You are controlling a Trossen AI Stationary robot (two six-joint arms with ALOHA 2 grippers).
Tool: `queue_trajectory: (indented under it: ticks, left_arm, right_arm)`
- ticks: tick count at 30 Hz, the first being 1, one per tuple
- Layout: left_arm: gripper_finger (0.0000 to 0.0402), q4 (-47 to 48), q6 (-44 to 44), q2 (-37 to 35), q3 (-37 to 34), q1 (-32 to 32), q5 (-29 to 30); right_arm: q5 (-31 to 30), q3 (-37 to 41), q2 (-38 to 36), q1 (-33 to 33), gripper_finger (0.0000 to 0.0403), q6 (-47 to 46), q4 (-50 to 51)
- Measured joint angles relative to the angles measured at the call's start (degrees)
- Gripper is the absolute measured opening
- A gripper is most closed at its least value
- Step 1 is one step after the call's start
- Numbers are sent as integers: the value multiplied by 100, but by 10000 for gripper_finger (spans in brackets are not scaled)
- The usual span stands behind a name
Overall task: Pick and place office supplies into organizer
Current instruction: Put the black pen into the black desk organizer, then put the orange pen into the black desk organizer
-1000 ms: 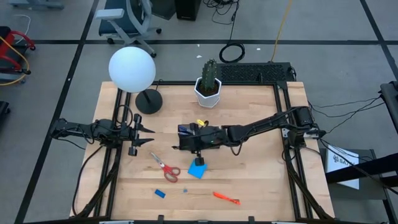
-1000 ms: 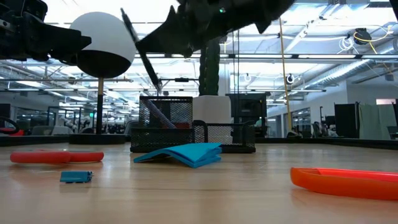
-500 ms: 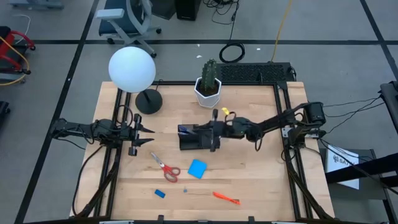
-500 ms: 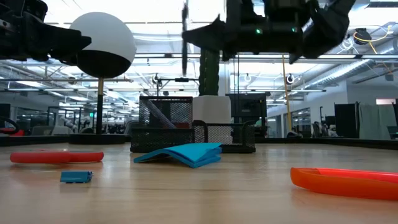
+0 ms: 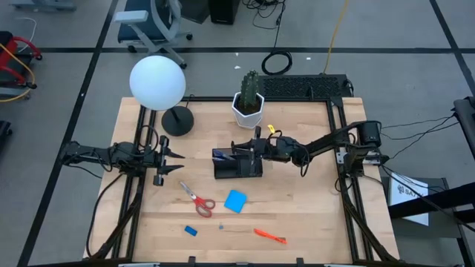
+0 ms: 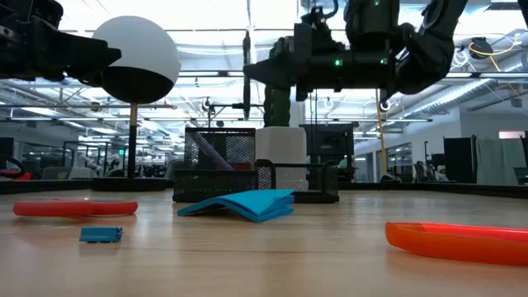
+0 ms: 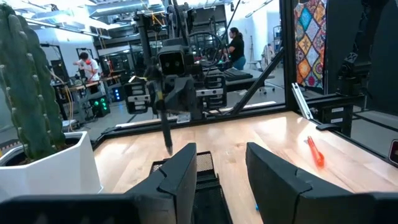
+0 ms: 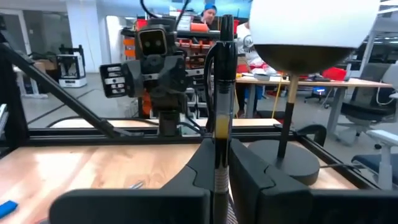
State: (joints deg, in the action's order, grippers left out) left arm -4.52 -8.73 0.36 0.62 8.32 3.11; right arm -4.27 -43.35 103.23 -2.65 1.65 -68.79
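Note:
My right gripper is over the black mesh organizer and shut on a black pen that stands upright, its lower tip just above the organizer. My left gripper waits open at the table's left, level, pointing at the organizer. On the wood nearer the front lie the red-handled scissors, the blue square pad, a tiny blue block and an orange pen. The grey-blue markers are in the organizer. My right gripper pinches the black pen between its two fingers, on the pen's barrel near its middle. The fingers come level from the table's right and lie across the pen. The pen is lifted clear and upright, about half of it above the fingers.
A cactus in a white pot stands just behind the organizer. A lamp with a white globe and a round black base is at the far left. People stand in the room beyond the table.
My right gripper has drawn back from above the blue pad toward the table's far and right side, over the organizer. It has turned the pen from a slant to upright and stayed shut on it. The left arm has kept still.

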Motion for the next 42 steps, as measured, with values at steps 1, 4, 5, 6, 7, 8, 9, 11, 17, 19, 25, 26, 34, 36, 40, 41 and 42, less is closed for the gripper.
queue_trajectory:
  ticks: [1, 4, 5, 6, 7, 8, 9, 11, 17, 19, 25, 26, 34, 36, 40, 41, 42]
  left_arm:
    - [145, 1, 1, 2, 0, 0, 0]
    - [145, 1, 0, 0, 0, 2, -1]
    - [145, 1, 0, 0, 0, 2, 1]
    - [145, 1, 0, 0, 0, -1, -1]
    - [145, 1, 0, 0, 0, 1, 0]
    - [145, 0, 0, 0, 0, 1, 1]
    - [145, -1, 1, 2, 0, 0, 0]
    - [145, 1, 0, 1, 0, 1, -1]
    - [145, 1, 0, 0, 0, 0, 1]
    - [145, 0, 0, 1, 0, -1, -1]
    - [145, 0, 0, 1, 0, 0, 0]
    - [145, -1, 0, 2, 0, 0, 1]
    - [145, -1, 0, 0, 0, 0, -1]
    - [145, -1, 1, 1, 0, -1, -1]
    - [145, 0, 0, 1, 0, 0, 0]
    - [145, 1, 0, 2, 0, -1, -1]
    - [145, 1, 0, 0, 0, 0, 0]
  right_arm:
    - [-1, 0, 71, -9, 16, -11, -75]
    - [-2, 0, 246, -38, 16, -35, -268]
    - [-2, 0, 290, -41, 16, -75, -317]
    - [0, -2, 333, -56, 16, -109, -357]
    - [0, -2, 361, -69, 16, -148, -354]
    - [-6, -2, 391, -83, 16, -189, -344]
    - [-7, -2, 433, -95, 16, -219, -350]
    - [-15, -2, 488, -120, 16, -249, -333]
    - [-26, -2, 547, -192, 60, -384, -324]
    - [-28, -2, 547, -220, 80, -436, -328]
    - [-39, -4, 547, -224, 111, -551, -339]
    - [-41, -4, 547, -224, 113, -551, -339]
    - [-31, -4, 547, -226, 105, -549, -342]
    - [-22, -4, 547, -226, 103, -534, -342]
    - [-20, -4, 547, -223, 102, -423, -342]
    - [-20, -4, 547, -217, 102, -402, -339]
    - [-20, -4, 547, -217, 102, -392, -333]
